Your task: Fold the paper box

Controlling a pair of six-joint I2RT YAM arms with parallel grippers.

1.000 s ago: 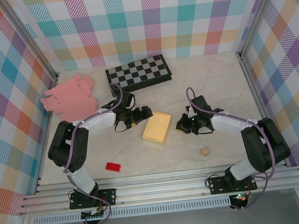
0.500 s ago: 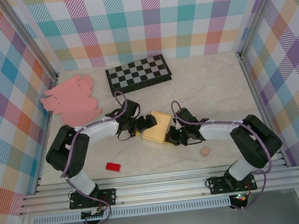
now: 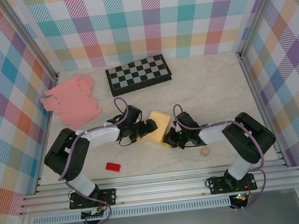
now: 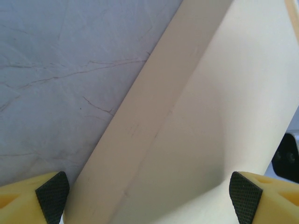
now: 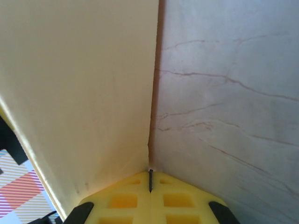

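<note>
Top external view: both arms reach low and inward across the table (image 3: 216, 84), forearms nearly flat. They meet at the yellow paper box (image 3: 159, 121), which lies mid-table in front of the checkerboard (image 3: 138, 72). The left gripper (image 3: 147, 128) sits at the box's left edge, and the right gripper (image 3: 169, 138) sits at its near corner. On the left wrist camera the pads (image 4: 52, 191) are spread wide with the box's surface between them, gripping nothing that I can make out. On the right wrist camera the fingers (image 5: 131, 200) are pressed together, empty, with their tip at the seam where box meets table.
</note>
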